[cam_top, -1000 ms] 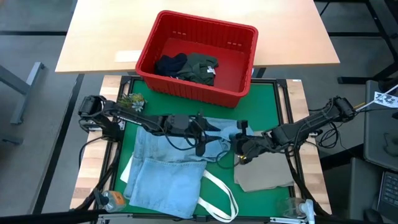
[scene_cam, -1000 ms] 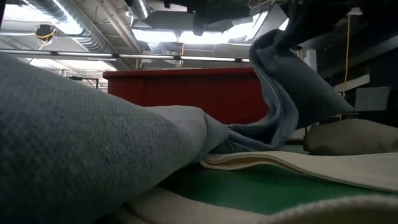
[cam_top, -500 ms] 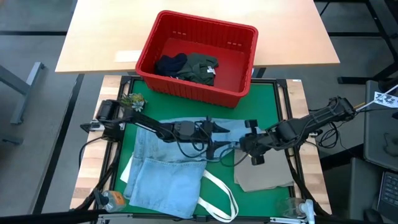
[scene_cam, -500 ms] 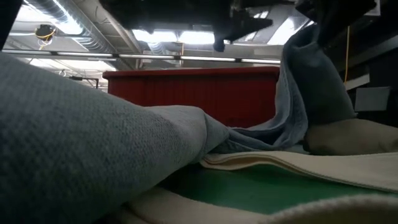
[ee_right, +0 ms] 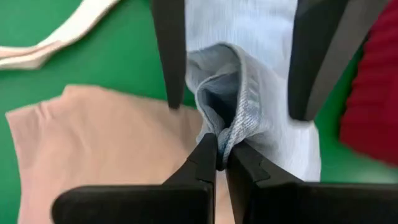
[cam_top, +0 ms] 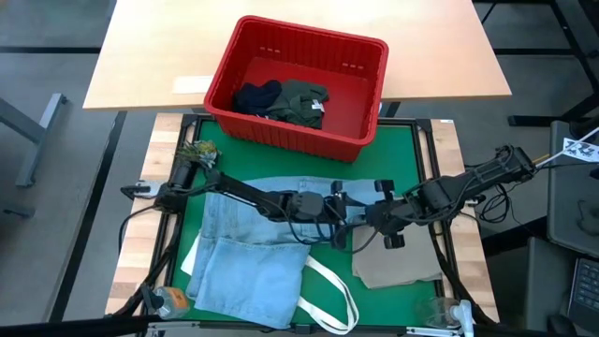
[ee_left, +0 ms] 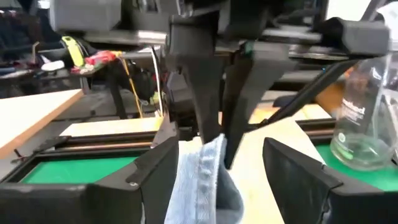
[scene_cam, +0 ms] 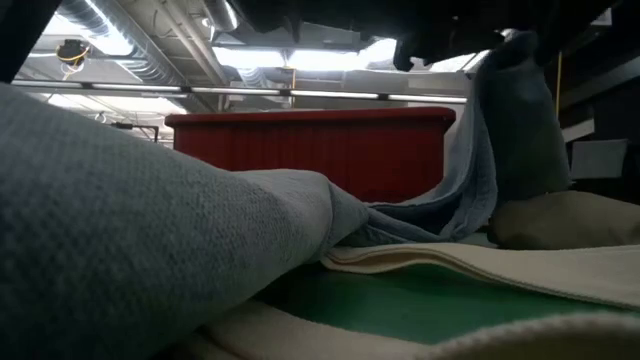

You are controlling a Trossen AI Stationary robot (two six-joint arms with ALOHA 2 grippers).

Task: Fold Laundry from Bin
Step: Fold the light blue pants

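Note:
The light blue jeans (cam_top: 248, 257) lie on the green mat (cam_top: 412, 150), and their right-hand part is raised in a peak (scene_cam: 500, 120). My right gripper (cam_top: 368, 221) is shut on that raised part. My left gripper (cam_top: 342, 217) is open right beside it. Its two fingers (ee_left: 155, 174) stand either side of the hanging denim (ee_left: 208, 174) without touching it, and they show the same way in the right wrist view (ee_right: 169, 50). The red bin (cam_top: 281, 131) stands beyond the mat, with dark navy (cam_top: 257, 96) and olive (cam_top: 304, 101) garments inside. My right gripper pinches a bunched fold of the jeans along a stitched seam edge (ee_right: 241, 124) between its two fingers. The fingers (ee_left: 205, 93) point down from above, with the arm coming from the table's right. The fold is lifted off the mat and the denim hangs below it; the rest of the jeans lies flat.
A folded beige cloth (cam_top: 398, 262) lies on the mat under and near my right gripper. The white tote bag's straps (cam_top: 328, 281) lie at the near edge beside the jeans. A clear bottle (ee_left: 364, 118) stands at the mat's near right corner.
My left gripper has moved toward the table's right, up to my right gripper, and its open fingers now flank the raised denim. My right gripper has shifted a little right, and the lifted peak of the jeans has gone with it.

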